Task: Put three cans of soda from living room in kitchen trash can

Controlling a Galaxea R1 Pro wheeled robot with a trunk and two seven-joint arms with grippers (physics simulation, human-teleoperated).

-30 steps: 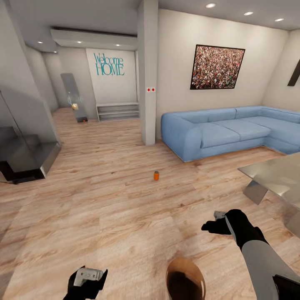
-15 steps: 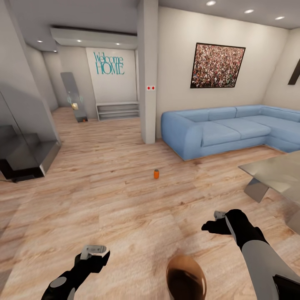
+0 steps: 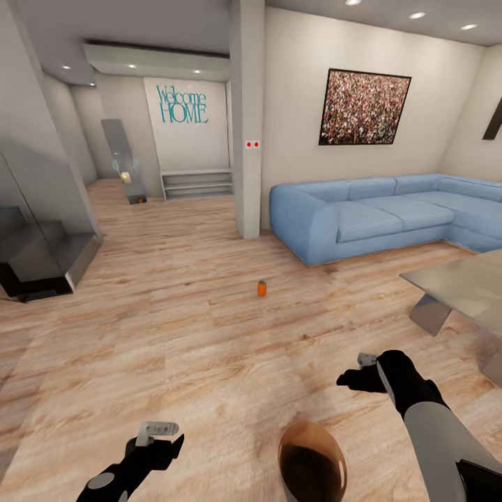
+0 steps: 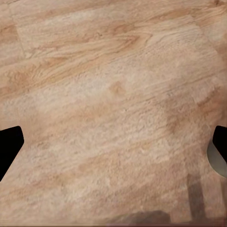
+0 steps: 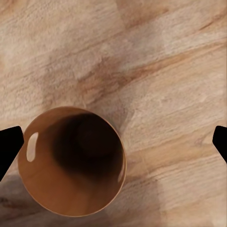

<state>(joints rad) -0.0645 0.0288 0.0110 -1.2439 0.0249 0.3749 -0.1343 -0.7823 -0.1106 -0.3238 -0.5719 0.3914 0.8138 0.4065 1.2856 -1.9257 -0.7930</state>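
teal "Welcome HOME" lettering (image 3: pixel 182 105), on far white wall (image 3: pixel 209 143)

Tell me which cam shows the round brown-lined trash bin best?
Right wrist view: the round brown-lined trash bin appears from straight above, whole rim and empty inside. Head view catches its opening cut by the frame edge. Left wrist view shows wood floor.

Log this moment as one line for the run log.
room: living room | soda can: upright on floor, untouched | trash can: near base | left gripper: open | right gripper: open

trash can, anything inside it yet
No cans visible inside the trash can: the right wrist view shows bare brown walls, though the bottom is dark. One orange soda can stands on the floor.
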